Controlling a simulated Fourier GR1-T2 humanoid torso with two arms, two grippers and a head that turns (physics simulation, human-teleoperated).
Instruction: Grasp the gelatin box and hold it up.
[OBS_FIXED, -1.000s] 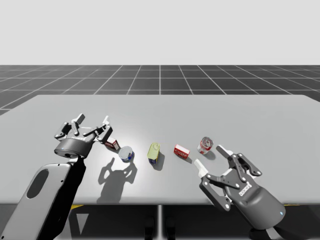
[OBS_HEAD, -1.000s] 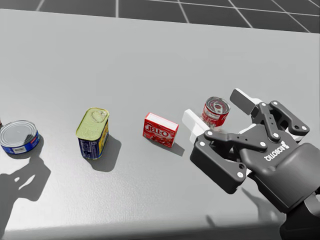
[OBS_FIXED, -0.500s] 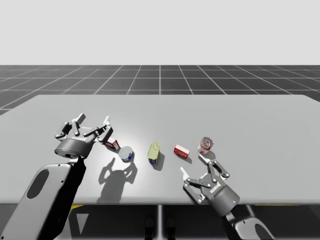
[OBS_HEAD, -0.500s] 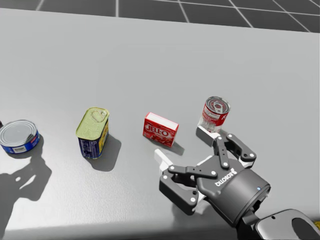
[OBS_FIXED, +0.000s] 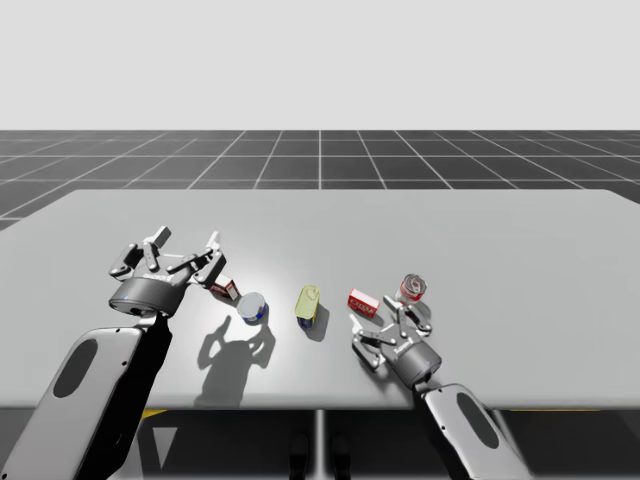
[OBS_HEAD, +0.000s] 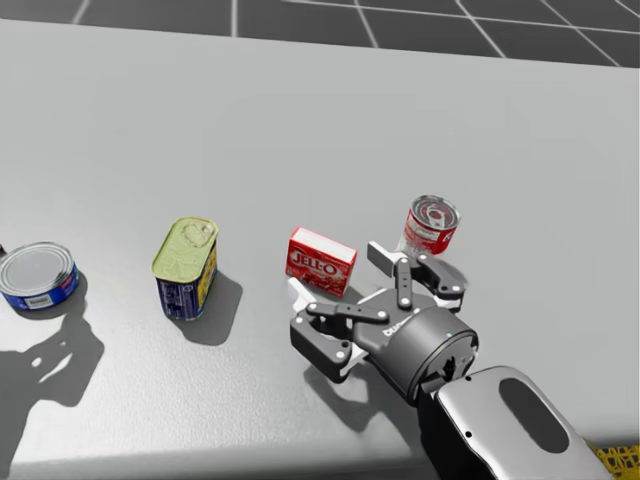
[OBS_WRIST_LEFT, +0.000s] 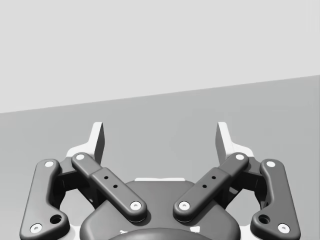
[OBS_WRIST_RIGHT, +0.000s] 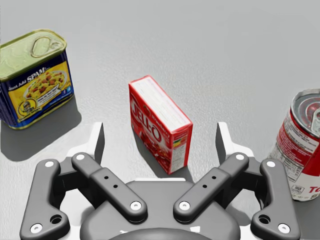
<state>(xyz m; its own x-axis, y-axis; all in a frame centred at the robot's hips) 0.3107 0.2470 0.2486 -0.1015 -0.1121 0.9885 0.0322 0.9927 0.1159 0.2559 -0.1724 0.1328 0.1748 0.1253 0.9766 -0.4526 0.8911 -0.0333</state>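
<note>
The gelatin box (OBS_FIXED: 363, 303) (OBS_HEAD: 321, 260) is small and red and lies on the grey table (OBS_FIXED: 500, 240). In the right wrist view the gelatin box (OBS_WRIST_RIGHT: 160, 122) lies angled, its near end between the spread fingers without touching either. My right gripper (OBS_FIXED: 380, 322) (OBS_HEAD: 340, 273) (OBS_WRIST_RIGHT: 160, 135) is open, low over the table just in front of the box. My left gripper (OBS_FIXED: 186, 242) (OBS_WRIST_LEFT: 160, 137) is open and holds nothing, raised over the table's left side.
A red round can (OBS_FIXED: 413, 288) (OBS_HEAD: 432, 226) (OBS_WRIST_RIGHT: 300, 145) stands close to the right finger. A yellow-topped rectangular tin (OBS_FIXED: 308, 305) (OBS_HEAD: 187, 265) (OBS_WRIST_RIGHT: 35, 75) stands left of the box. Further left are a flat blue can (OBS_FIXED: 252, 307) (OBS_HEAD: 37, 273) and a small red box (OBS_FIXED: 225, 289).
My right gripper has come down and moved left and forward, from beside the red can to the gelatin box, its fingers now either side of the box's near end. The left arm stayed put.
</note>
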